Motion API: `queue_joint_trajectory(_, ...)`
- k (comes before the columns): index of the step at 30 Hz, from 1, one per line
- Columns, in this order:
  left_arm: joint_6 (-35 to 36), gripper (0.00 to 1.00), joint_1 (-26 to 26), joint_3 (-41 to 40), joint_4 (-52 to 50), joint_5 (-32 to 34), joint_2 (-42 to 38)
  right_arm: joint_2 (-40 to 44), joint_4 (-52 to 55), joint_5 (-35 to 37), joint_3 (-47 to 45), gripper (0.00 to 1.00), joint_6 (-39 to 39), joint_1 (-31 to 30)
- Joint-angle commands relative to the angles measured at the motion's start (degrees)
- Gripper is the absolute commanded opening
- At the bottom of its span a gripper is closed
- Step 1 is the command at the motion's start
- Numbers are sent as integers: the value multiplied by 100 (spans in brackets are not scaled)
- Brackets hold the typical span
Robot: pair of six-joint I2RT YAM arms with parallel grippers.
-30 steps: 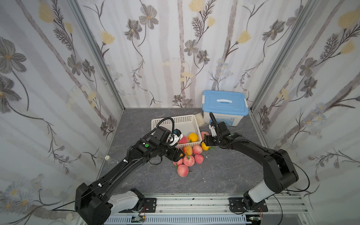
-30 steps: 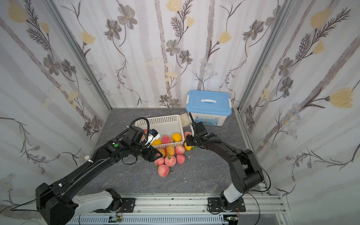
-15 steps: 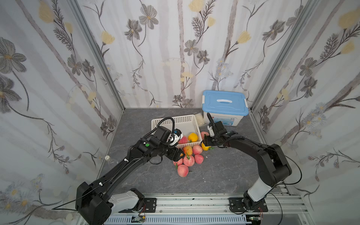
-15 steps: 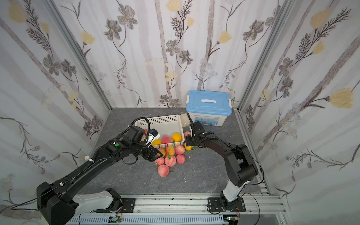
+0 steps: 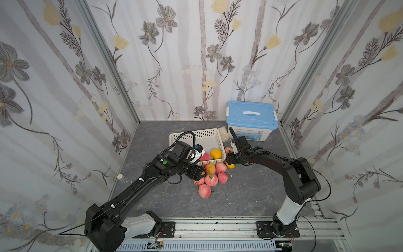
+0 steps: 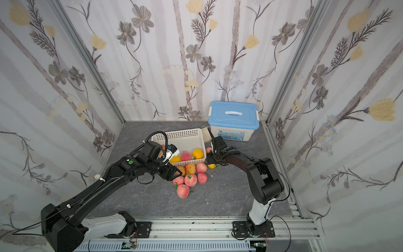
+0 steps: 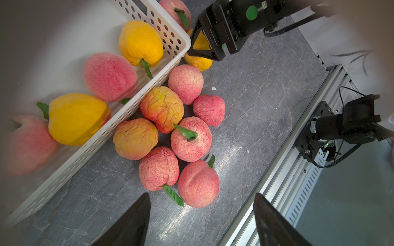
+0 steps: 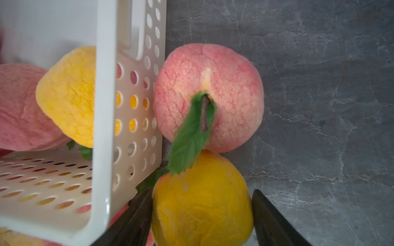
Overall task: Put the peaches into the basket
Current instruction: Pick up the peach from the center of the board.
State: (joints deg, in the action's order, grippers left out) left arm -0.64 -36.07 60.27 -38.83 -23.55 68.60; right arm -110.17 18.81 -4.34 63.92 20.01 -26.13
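On the grey counter [image 5: 250,192], toward its far side, sits the basket [image 5: 196,133], a few peaches [image 5: 215,153] inside and seven more [image 5: 210,174] bunched against its near wall. From the right, the right arm reaches low, forearm nearly level. The left arm stretches forward, wrist tipped down over the bunch. Its left end effector [image 7: 202,194] hangs wide and empty. The right end effector [image 8: 202,191] is open around a yellow peach [image 8: 202,204] at the basket's near right corner. Lifted carelessly, that fruit could snag the rim or knock the pink peach [image 8: 210,95] just beyond it. A shallow hold might slip.
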Motion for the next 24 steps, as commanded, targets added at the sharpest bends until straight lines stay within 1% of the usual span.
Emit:
queue_joint_trajectory(1, 21, 77, -2, 50, 24, 22, 4, -75, 113, -23, 24, 67, -6, -14)
queue_joint_trajectory(4, 28, 77, 5, 46, 24, 45, -4, -2, 116, -14, 15, 62, -6, -13)
queue_joint_trajectory(7, 29, 77, -4, 49, 23, 57, 4, 135, 158, 16, 2, 60, -25, -15)
queue_joint_trajectory(16, -32, 77, 64, 37, 67, 45, 4, 770, 330, 73, -117, 57, -23, -64)
queue_joint_trajectory(24, -95, 77, 160, 20, 103, 58, -4, 1472, 675, 281, -32, 57, -23, -274)
